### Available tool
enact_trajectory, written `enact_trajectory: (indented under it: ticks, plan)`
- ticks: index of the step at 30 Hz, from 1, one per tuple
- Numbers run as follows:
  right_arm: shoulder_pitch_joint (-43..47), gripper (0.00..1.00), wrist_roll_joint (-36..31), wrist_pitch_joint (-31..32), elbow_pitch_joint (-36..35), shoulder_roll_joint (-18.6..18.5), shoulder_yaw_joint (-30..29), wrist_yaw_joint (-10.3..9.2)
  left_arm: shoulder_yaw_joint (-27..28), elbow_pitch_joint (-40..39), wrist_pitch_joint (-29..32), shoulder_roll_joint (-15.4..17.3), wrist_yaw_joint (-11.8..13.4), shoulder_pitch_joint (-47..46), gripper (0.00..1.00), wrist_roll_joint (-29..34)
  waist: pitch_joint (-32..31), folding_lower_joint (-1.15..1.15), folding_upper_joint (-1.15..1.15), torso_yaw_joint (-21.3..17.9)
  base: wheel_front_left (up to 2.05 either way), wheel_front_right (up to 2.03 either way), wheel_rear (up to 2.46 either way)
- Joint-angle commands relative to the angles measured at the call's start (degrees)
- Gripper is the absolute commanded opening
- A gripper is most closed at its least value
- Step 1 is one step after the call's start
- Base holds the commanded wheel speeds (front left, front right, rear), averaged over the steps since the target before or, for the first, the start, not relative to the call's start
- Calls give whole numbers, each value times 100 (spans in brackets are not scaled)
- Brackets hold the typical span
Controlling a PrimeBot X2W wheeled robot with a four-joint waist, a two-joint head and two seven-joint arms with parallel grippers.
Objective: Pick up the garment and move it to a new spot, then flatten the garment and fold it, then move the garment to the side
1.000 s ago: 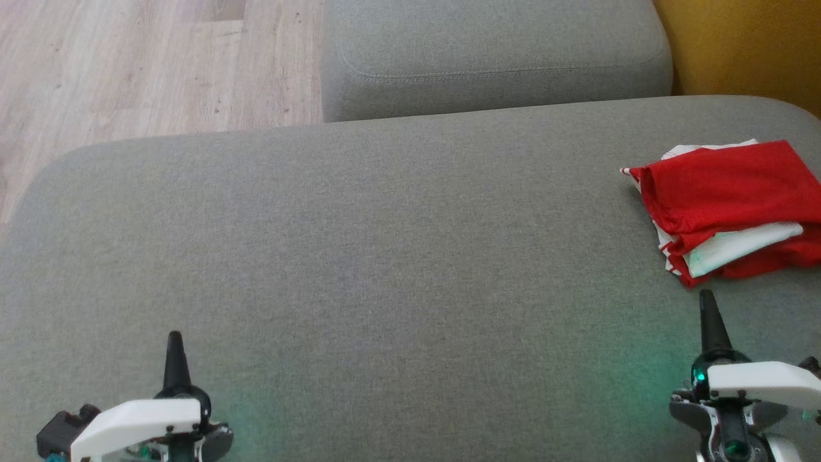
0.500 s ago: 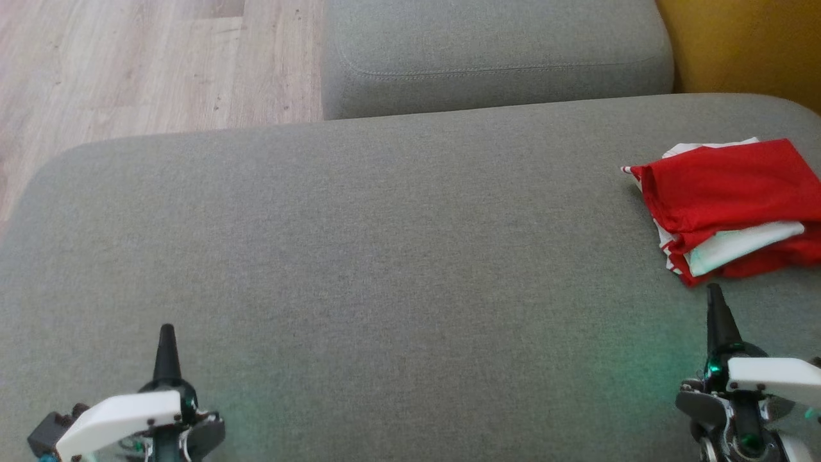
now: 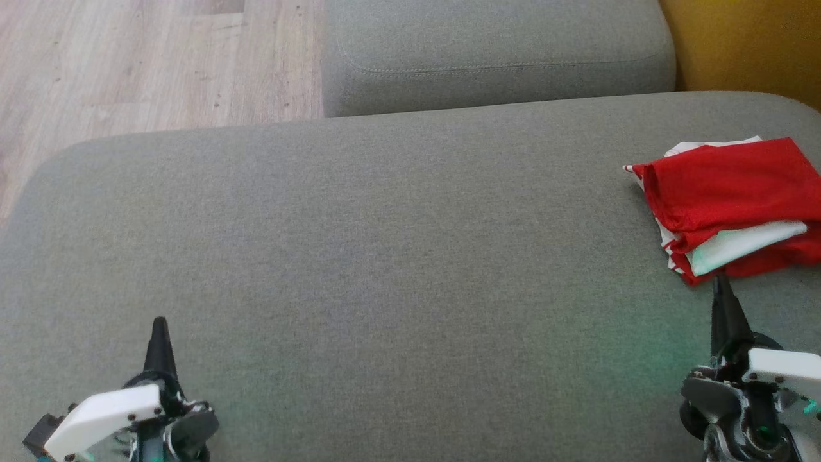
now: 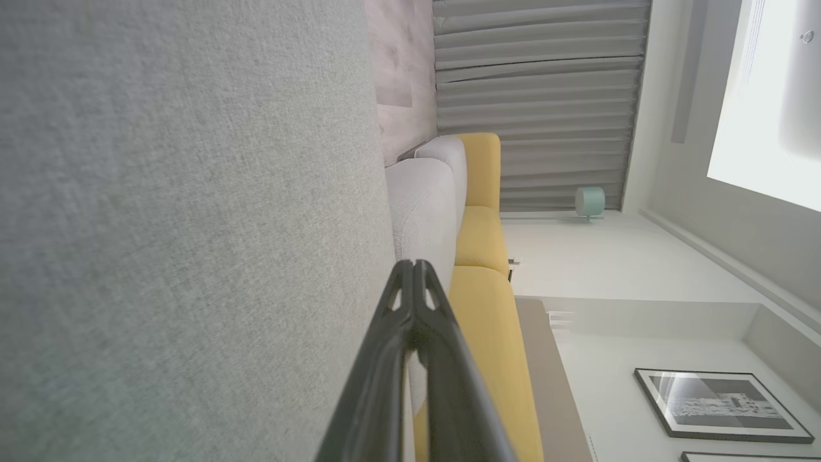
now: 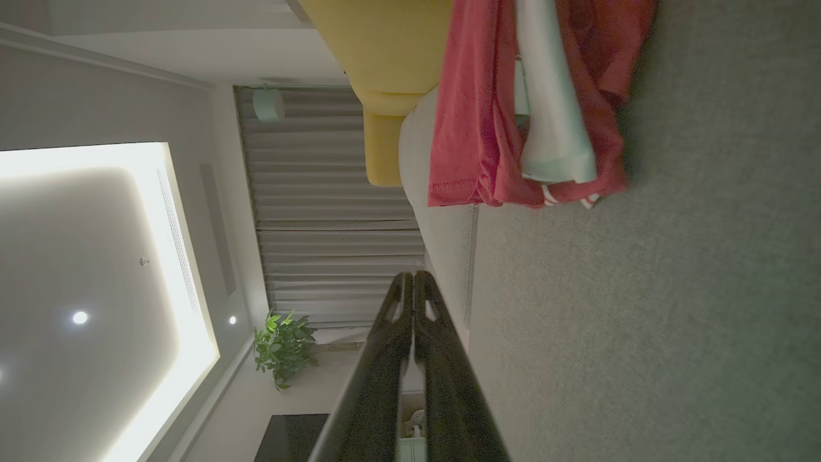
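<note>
Lying cut off at right edge, red-white garment (image 3: 725,186), right claw (image 3: 722,283) closed

Living rm: grey + yellow seating, wood floor, lit ceiling.

Big grey fabric seat cushion (image 3: 385,256) fills the fgd of head view. A 2nd grey cushion (image 3: 494,58) sits just behind it, w/ a stitched seam along its front edge. Light wood-plank floor (image 3: 141,70) lies beyond at upper left. Mustard-yellow sofa (image 3: 744,45) at top right, next to the grey pieces. In the wrist views: grey pleated curtains (image 4: 539,96), white wall (image 4: 609,263), a small pale-green round lamp shade (image 4: 589,201) nr the curtains, and a b/w framed picture (image 4: 718,404) on the wall. Ceiling has a large glowing recessed panel (image 5: 83,256) w/ small spotlights (image 5: 79,317). Green leafy plant (image 5: 282,346) by the curtains.
</note>
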Motion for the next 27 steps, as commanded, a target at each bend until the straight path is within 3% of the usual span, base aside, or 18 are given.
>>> enact_trajectory:
  ticks: [1,27]
  plan:
    - [-306,0,224,83,-237,-48,76,-4,241,-214,68,28,-77,-330,0,-176,3,0,0,0,0,0,0]
    - [-314,0,306,116,-243,-40,53,-4,259,-218,92,28,-86,-339,0,-258,6,0,0,0,0,0,0]
